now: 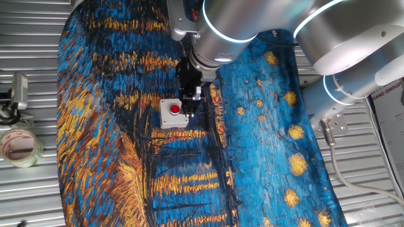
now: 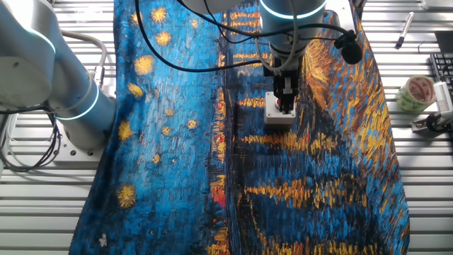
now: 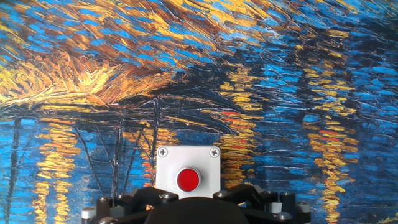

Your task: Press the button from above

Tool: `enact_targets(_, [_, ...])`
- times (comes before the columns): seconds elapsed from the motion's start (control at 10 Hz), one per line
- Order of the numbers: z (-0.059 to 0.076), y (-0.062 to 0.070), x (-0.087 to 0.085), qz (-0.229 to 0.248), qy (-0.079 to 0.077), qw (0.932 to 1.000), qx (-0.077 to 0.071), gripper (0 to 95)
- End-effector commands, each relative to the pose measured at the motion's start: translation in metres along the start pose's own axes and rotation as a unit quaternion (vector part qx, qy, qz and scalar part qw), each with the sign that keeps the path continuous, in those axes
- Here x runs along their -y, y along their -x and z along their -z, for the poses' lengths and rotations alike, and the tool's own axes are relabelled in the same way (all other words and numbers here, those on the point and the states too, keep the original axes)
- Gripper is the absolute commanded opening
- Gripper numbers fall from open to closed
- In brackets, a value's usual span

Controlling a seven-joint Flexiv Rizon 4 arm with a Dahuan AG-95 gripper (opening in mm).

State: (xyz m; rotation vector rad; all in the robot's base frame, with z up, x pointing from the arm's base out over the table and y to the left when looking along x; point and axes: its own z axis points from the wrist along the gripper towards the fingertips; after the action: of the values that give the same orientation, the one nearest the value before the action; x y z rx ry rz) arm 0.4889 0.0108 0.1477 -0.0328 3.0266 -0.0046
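The red button (image 1: 175, 109) sits in the top of a small light-grey square box (image 1: 168, 120) on the painted cloth. In the hand view the button (image 3: 188, 179) and its box (image 3: 186, 160) lie at the bottom centre, just beyond the hand's dark housing (image 3: 186, 210). My gripper (image 1: 189, 111) points down at the box. In the other fixed view the gripper (image 2: 285, 106) covers most of the button and part of the box (image 2: 272, 115). I cannot tell whether it touches the box. No view shows whether the fingertips are apart or together.
The blue and orange painted cloth (image 1: 126, 170) covers the slatted metal table. A roll of tape (image 1: 19, 146) and a metal clamp (image 1: 19, 91) lie off the cloth's left edge. The arm's base (image 2: 78, 106) stands beside the cloth. A pen (image 2: 404, 30) lies at the far edge.
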Motion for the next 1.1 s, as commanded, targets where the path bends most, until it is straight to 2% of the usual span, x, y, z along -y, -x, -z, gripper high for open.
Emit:
enact_targets(0.1, [-0.0001,0.0001,-0.0001,0.0,0.0,1.0,0.0,76.0])
enact_targets(0.5, [-0.0001,0.0001,-0.0001,-0.001,0.0,1.0,0.001,76.0])
enact_targets(0.6, [-0.0001,0.0001,-0.0001,-0.001,0.0,1.0,0.001,57.0])
enact_targets(1.1, [-0.0001,0.0001,-0.0001,-0.002,0.001,1.0,0.0,57.0])
